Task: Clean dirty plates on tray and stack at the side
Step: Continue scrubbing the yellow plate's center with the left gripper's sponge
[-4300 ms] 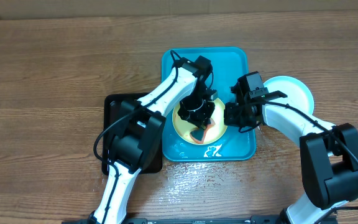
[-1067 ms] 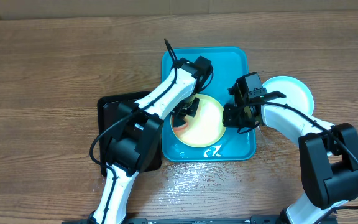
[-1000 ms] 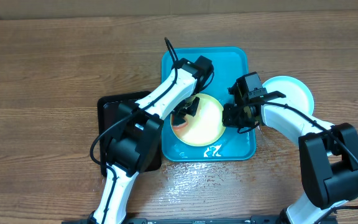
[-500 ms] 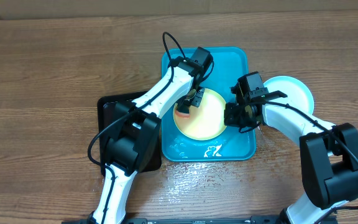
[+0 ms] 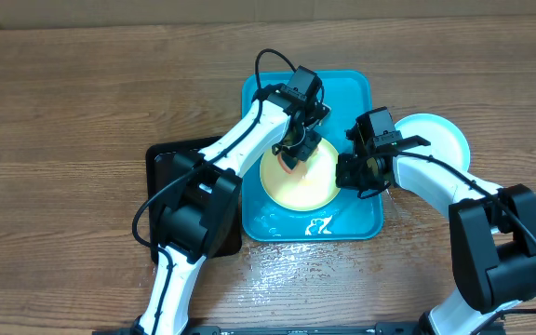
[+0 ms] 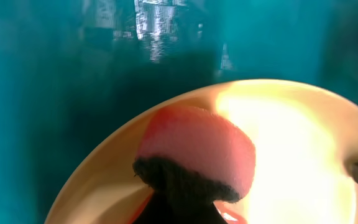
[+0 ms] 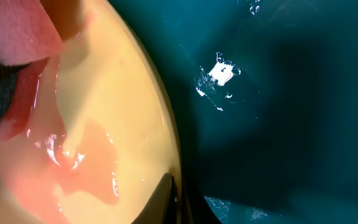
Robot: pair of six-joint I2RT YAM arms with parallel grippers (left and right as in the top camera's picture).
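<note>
Right wrist shows yellow plate (image 7: 126, 93) wet, smeared pink

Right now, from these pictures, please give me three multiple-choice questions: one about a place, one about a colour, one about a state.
1. The plate lies:
A. inside the tray
B. outside it
C. half over its rim

2. The soft part of the sponge is:
A. green
B. pink
C. white

3. The plate's surface is:
A. dry and clean
B. covered with crumbs
C. wet with reddish liquid

Answers:
1 A, because the overhead view shows blue tray floor all round the plate.
2 B, because the left wrist view shows pink foam above a dark layer.
3 C, because the right wrist view shows a glossy reddish pool on the yellow surface.
</note>
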